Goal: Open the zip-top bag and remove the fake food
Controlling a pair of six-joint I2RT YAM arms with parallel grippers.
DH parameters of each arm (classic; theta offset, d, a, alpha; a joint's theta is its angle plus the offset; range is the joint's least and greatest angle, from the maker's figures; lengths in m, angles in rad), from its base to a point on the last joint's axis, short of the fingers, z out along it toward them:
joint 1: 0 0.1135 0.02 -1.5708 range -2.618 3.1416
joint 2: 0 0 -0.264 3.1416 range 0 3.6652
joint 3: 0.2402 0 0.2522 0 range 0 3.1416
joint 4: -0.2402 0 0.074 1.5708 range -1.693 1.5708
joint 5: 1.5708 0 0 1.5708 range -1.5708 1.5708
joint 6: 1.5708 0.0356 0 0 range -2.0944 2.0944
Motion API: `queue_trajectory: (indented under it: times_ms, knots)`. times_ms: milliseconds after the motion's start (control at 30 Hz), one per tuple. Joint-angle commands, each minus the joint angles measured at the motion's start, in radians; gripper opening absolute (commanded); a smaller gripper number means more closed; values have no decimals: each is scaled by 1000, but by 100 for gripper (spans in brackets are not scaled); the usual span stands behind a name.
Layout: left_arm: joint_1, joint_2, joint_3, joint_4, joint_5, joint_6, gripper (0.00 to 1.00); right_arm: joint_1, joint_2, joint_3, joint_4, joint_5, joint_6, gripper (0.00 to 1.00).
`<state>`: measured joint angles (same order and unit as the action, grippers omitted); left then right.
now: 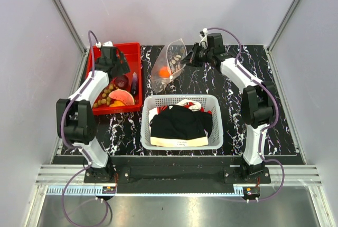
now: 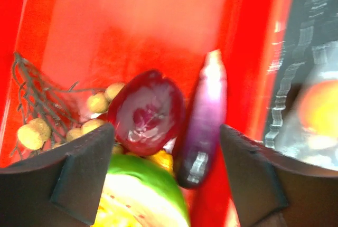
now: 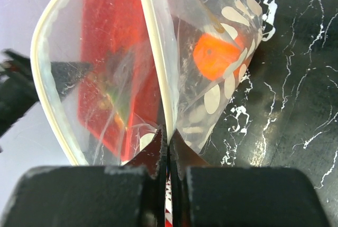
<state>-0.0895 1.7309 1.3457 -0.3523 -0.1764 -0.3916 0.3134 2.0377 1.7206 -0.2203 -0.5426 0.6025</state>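
The clear zip-top bag [image 1: 170, 64] stands open on the dark table, an orange fruit [image 1: 165, 72] inside and pale discs [image 3: 212, 98] printed on the plastic. My right gripper [image 1: 191, 58] is shut on one side of the bag's zip strip [image 3: 157, 74] and holds the mouth up; the orange fruit [image 3: 217, 56] shows through the plastic. My left gripper [image 1: 113, 59] is open and empty over the red bin [image 1: 133, 49]. Between its fingers [image 2: 87, 171] lie a dark red fruit [image 2: 146, 112], a purple piece [image 2: 203, 119], a green-rimmed wedge [image 2: 142, 195] and tan balls [image 2: 31, 134].
A white mesh basket [image 1: 182, 100] of black and white clothes stands in front of the bag at the table's middle. The green-rimmed wedge in the red bin is pink-red. White walls enclose the table on three sides.
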Motion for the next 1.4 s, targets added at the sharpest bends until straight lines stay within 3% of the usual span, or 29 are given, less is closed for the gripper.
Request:
queue_trajectory:
  times_ms: [0, 33, 100, 267, 433, 567, 800, 967, 1367]
  knots:
    - [-58, -169, 61, 97, 170, 31, 62, 29, -66, 66, -25, -5, -38, 0]
    - [-79, -178, 72, 116, 217, 34, 46, 30, -71, 68, -30, 0, -41, 0]
    - [-153, -189, 114, 125, 291, 54, 38, 36, -71, 74, -36, 3, -41, 0]
    - [-311, -192, 171, 159, 308, 76, 13, 50, -79, 94, -51, 23, -40, 0]
    - [-394, -114, 246, 159, 285, 109, 11, 75, -89, 105, -59, 38, -12, 0]
    - [-438, -45, 318, 133, 180, 115, 11, 90, -93, 106, -59, 47, 17, 0]
    - [-449, 136, 461, 32, 51, 109, 8, 113, -100, 97, -54, 72, 65, 0]
    - [-451, 180, 472, -7, -50, 77, 5, 113, -105, 77, -42, 72, 77, 0]
    - [-417, 324, 533, -53, 29, 27, 15, 116, -83, 33, 75, -28, 155, 0]
